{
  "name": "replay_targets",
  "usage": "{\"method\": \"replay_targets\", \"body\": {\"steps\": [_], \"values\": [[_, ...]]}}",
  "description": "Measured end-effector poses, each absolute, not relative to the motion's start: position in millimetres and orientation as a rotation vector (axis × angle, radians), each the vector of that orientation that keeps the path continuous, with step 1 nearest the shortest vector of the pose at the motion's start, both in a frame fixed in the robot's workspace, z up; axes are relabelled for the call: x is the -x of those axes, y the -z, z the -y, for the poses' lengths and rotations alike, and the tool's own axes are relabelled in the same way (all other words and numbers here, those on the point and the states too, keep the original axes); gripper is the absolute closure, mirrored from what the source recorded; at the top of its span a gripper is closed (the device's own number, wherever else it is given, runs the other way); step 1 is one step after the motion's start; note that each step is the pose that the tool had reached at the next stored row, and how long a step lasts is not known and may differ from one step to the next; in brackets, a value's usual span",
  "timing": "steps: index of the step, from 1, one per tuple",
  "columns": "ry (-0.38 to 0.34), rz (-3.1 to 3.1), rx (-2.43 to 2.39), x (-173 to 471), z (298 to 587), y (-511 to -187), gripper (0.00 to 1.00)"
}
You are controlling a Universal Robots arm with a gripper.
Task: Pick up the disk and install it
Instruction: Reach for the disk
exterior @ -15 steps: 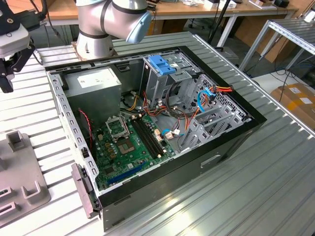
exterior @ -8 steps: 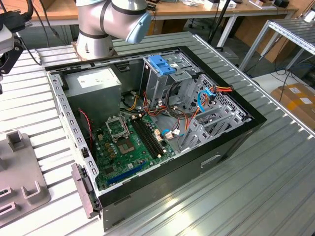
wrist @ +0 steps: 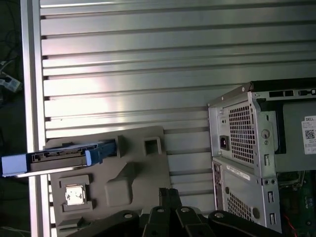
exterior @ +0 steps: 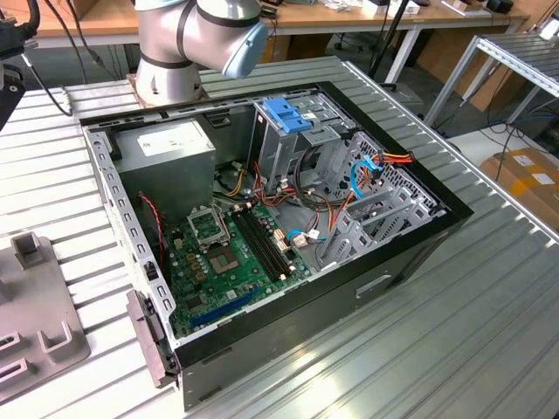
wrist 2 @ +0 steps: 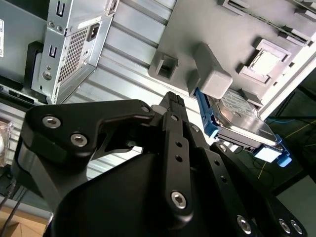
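The disk (wrist: 57,157) is a dark flat drive in a bright blue carrier. It stands on its edge in a slot of the grey holder plate (wrist: 133,168) at the table's rim. In the second wrist view the disk (wrist 2: 237,116) leans against a grey block of that holder plate (wrist 2: 197,29). My gripper (wrist: 169,191) hangs above the plate, between the disk and the computer case, and does not touch the disk. The black fingertips (wrist 2: 172,98) lie together with nothing between them.
The open computer case (exterior: 288,218) lies on the ribbed aluminium table (exterior: 454,332), with a metal drive cage and blue bracket (exterior: 286,113) at its back. Its rear panel (wrist: 242,148) is close to the gripper. The grey holder plate (exterior: 35,305) sits at the exterior view's left.
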State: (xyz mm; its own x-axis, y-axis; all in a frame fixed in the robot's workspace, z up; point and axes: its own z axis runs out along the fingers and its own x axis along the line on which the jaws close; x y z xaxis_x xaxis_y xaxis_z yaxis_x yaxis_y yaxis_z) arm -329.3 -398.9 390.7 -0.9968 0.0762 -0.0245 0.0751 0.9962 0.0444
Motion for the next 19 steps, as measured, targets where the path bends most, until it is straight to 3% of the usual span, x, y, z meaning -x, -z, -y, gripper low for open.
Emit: {"method": "replay_targets", "body": {"steps": [19], "values": [[-0.068, -3.112, -0.118, 362, 399, -390, 0.89]]}}
